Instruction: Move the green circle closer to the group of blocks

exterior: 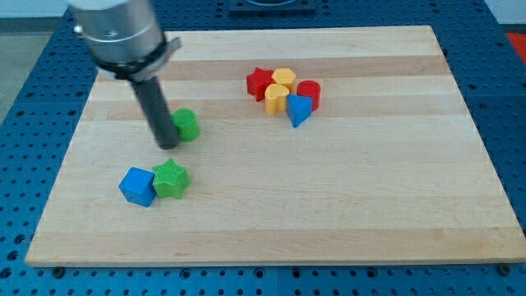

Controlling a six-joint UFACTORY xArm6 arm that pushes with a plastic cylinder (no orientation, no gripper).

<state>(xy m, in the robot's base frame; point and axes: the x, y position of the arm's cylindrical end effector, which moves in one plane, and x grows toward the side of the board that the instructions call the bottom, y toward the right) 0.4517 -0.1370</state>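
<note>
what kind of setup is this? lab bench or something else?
Likely a robotics lab bench: a wooden board lies on a blue perforated table, small coloured blocks such as the green circle sit on it, and my tip is beside that circle.

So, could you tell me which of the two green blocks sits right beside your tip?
The green circle, just right of my tip. The green star lies lower, touching the blue cube.

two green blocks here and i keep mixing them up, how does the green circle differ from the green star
The green circle is a smooth round block; the green star has a pointed outline. The circle stands alone near the view's left, with my tip right beside it on its left; the star lies lower down, against the blue cube. The circle is nearer the group of red, yellow and blue blocks. Both are the same green and rest on the wooden board.
</note>
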